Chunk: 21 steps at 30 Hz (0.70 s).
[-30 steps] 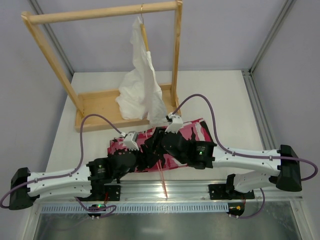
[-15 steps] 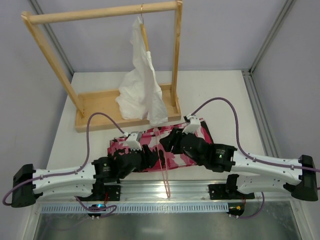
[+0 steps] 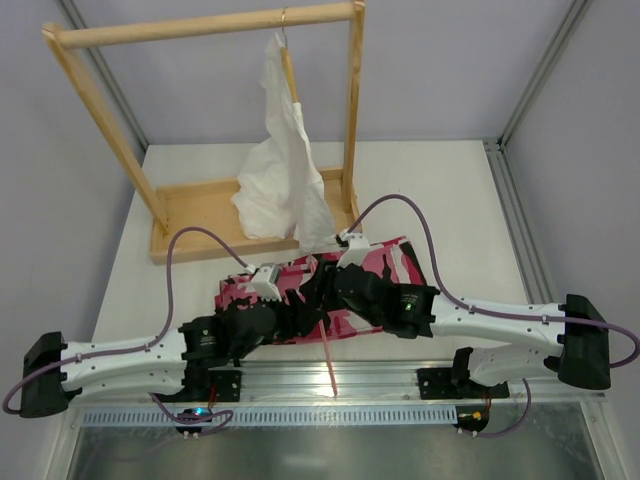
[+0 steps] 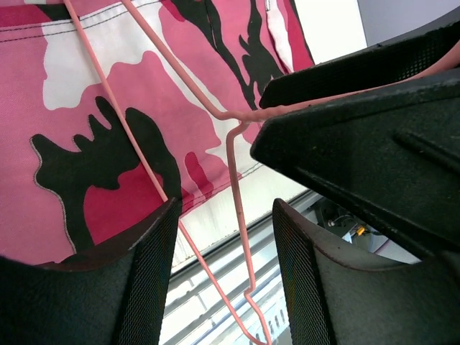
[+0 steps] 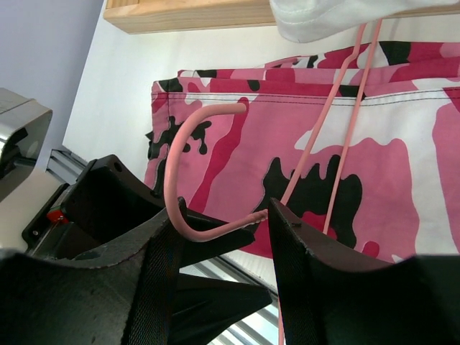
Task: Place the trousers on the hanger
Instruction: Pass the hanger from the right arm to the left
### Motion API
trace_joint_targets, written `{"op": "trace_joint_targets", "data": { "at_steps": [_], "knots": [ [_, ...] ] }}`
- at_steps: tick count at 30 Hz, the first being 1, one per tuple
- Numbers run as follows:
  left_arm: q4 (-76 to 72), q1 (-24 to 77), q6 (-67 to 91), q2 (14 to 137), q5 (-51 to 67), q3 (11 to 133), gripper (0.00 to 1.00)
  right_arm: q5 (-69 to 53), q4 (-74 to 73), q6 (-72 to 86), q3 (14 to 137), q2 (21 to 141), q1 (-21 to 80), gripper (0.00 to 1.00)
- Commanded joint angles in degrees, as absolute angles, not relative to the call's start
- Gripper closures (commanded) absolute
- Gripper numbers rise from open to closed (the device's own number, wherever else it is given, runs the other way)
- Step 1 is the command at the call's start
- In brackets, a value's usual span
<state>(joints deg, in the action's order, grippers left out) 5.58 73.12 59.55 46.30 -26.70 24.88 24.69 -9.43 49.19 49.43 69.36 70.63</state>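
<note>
Our right pincer (image 5: 215, 230) is part open at the hanger's hook above the trousers (image 5: 402, 172); our left pincer (image 4: 223, 280) stands open beside it.

A white garment (image 3: 283, 150) hangs from a wooden rack (image 3: 200, 215) standing on the white table (image 3: 455, 210).

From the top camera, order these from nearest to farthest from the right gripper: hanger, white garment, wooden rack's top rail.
1. hanger, at the right gripper.
2. white garment, just beyond, hanging behind the trousers.
3. top rail, highest, at the far end.
</note>
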Motion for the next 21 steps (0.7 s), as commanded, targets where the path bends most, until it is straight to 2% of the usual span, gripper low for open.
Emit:
{"op": "trace_joint_targets", "data": {
  "at_steps": [1,5,13,17,21],
  "knots": [
    [2.81,73.39,59.41,44.21,-27.86,24.00,0.43,24.26,-5.54,48.69,52.64,69.34,70.49,0.48],
    [1.85,73.39,59.59,45.52,-28.13,24.17,0.40,23.65,-5.36,49.48,53.26,69.70,70.49,0.48],
    [3.86,73.39,61.08,51.68,-29.44,28.03,0.43,23.47,-5.01,49.92,53.61,70.05,70.49,0.48],
    [4.91,73.39,62.84,52.65,-31.20,28.13,0.51,23.64,-5.62,50.27,53.09,69.52,70.40,0.48],
    [5.80,73.39,63.19,52.21,-32.52,28.39,0.67,24.52,-6.24,50.19,51.16,67.33,70.49,0.48]
  ]
}}
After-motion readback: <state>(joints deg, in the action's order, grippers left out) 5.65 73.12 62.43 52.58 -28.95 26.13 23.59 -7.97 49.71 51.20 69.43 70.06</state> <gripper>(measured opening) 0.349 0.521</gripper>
